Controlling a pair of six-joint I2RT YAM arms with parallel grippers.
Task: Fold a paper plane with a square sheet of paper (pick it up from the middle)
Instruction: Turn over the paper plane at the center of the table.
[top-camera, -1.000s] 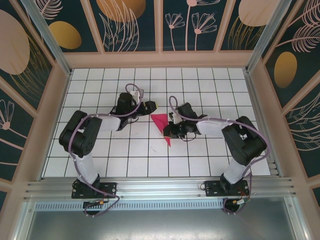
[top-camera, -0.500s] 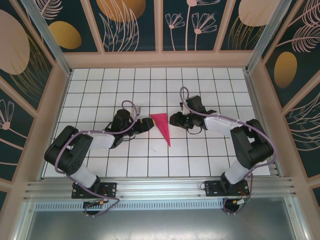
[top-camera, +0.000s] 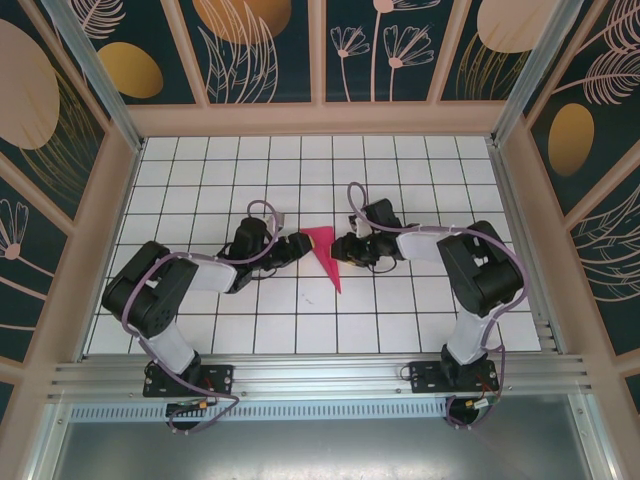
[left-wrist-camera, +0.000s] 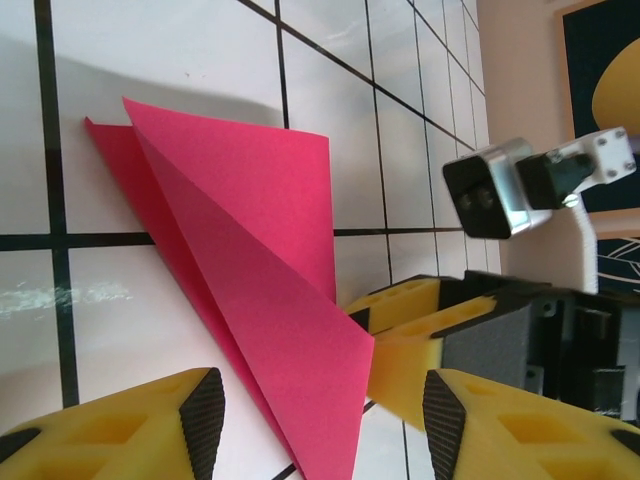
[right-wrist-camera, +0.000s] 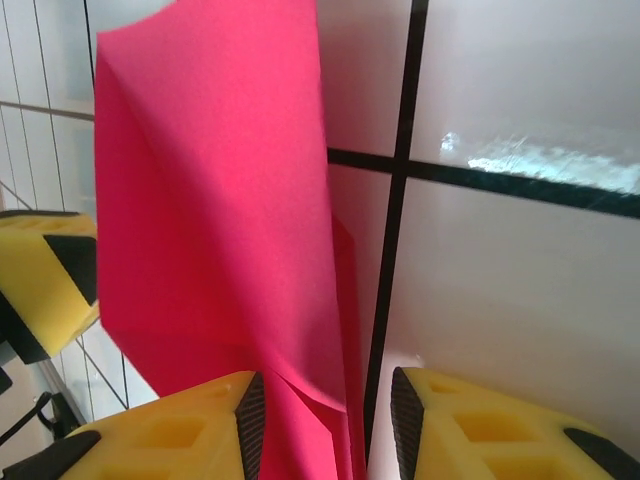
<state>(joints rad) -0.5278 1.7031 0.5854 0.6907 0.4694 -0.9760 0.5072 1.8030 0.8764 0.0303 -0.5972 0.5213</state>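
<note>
You are seeing the paper plane (top-camera: 325, 252) lying on the tiled table (top-camera: 200, 180) between both grippers. The left gripper (top-camera: 299, 244) is standing open at its left edge. The right gripper (top-camera: 344, 249) is straddling its right edge, jaws apart.

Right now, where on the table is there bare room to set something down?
The table's far tile rows are bare up to the back wall, as is the near strip along the front rail. Crowded: the middle, where the left tool and right tool flank the folded pink paper.
</note>
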